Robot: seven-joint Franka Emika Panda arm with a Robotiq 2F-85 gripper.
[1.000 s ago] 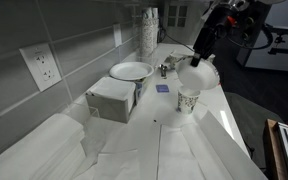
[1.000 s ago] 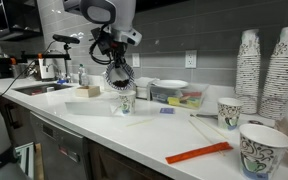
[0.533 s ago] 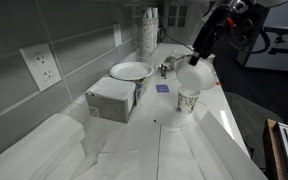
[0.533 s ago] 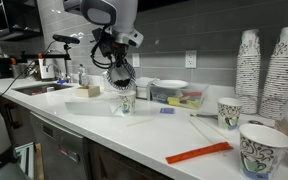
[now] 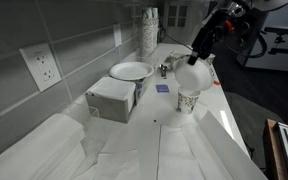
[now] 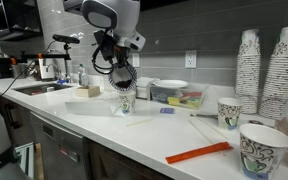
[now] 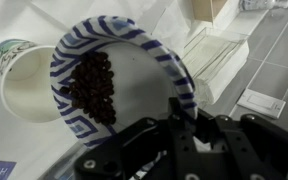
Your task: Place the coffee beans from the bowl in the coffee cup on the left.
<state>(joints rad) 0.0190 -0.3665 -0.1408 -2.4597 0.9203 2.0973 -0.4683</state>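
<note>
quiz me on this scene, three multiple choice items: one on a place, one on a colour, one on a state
1. Where do the beans lie in the bowl?
A) heaped at the side nearest the cup
B) spread evenly
C) at the side farthest from the cup

2. What colour is the patterned band inside the bowl?
A) red
B) blue and white
C) green

3. What is the gripper doing?
A) hanging open
B) shut on the cup
C) shut on the bowl's rim

Answers:
1 A: the wrist view shows the dark heap beside the rim next to the cup.
2 B: the band shows blue on white there.
3 C: its fingers pinch the rim.
</note>
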